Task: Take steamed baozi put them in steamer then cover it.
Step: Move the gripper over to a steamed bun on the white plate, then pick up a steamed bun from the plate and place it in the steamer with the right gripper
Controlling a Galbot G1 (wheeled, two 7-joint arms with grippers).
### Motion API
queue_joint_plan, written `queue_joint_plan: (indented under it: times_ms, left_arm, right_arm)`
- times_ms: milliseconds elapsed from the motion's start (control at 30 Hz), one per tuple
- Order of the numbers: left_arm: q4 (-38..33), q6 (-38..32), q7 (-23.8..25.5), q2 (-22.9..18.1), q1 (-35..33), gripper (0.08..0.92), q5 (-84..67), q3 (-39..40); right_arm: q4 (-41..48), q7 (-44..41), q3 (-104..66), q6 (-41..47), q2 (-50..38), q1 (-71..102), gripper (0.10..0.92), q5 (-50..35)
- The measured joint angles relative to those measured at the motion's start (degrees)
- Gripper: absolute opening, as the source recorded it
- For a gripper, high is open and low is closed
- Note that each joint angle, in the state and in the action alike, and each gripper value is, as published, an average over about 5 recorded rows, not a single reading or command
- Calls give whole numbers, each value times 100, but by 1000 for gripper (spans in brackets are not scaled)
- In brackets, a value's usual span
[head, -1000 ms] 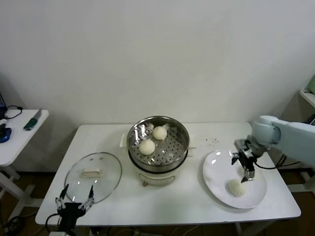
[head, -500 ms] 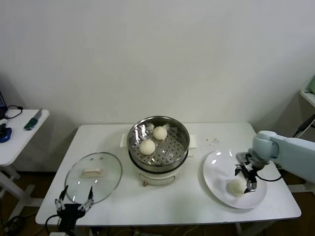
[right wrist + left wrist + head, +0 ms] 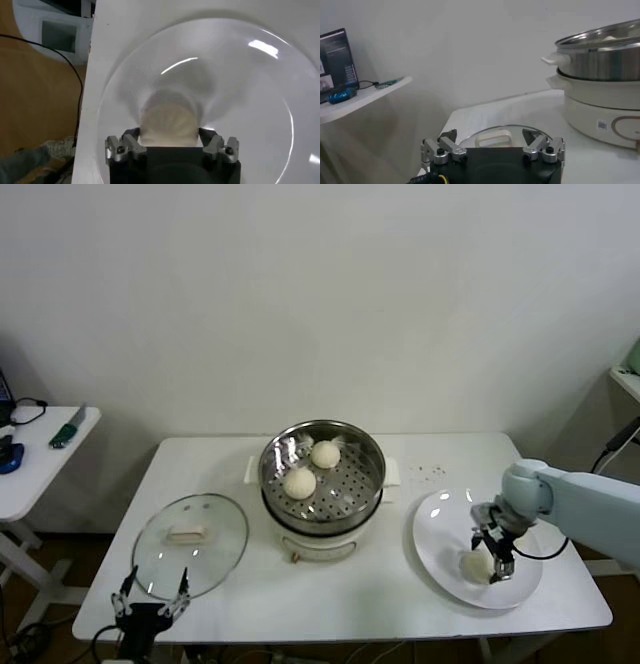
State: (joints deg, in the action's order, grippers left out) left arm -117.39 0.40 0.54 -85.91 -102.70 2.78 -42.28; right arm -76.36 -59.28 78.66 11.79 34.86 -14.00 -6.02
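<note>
Since a second ago the right gripper (image 3: pixel 489 561) has dropped from above the far side of the white plate (image 3: pixel 440 554) down onto the single baozi (image 3: pixel 473 565) lying there. Its jaws now straddle the bun, one finger on each side; whether they already press into the dough cannot be told. The wrist view shows the smooth, cream-white dome (image 3: pixel 168 122) filling the gap between the fingers (image 3: pixel 125 146), on glossy white porcelain.

The steamer (image 3: pixel 322 474), a shiny steel basket with a perforated floor on a white pot base, stands mid-table with two round buns (image 3: pixel 299 483) inside. The clear glass lid (image 3: pixel 190 544) lies flat to its left. The left gripper (image 3: pixel 150 596) hangs above the table's near edge, jaws wide apart and empty, unchanged.
</note>
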Motion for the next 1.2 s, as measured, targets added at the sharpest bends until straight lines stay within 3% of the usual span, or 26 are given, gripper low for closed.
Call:
queue_joint_plan:
  times_ms: [267,567,1200]
  left_arm:
    - [10,-25,-5,-25,-37,823,-5,-2]
    - [-37,-17,1,-29,-77,823,-3,29]
    - [-62,15,114,-22,-208,823,77,92]
  right_arm:
    - [33,-14,-31,-99,20,13,686,7]
    - [60,-85,265,-421,148,-582,687,-105]
    - [232,-329,1429,-2881,2023,-3431,687,-271]
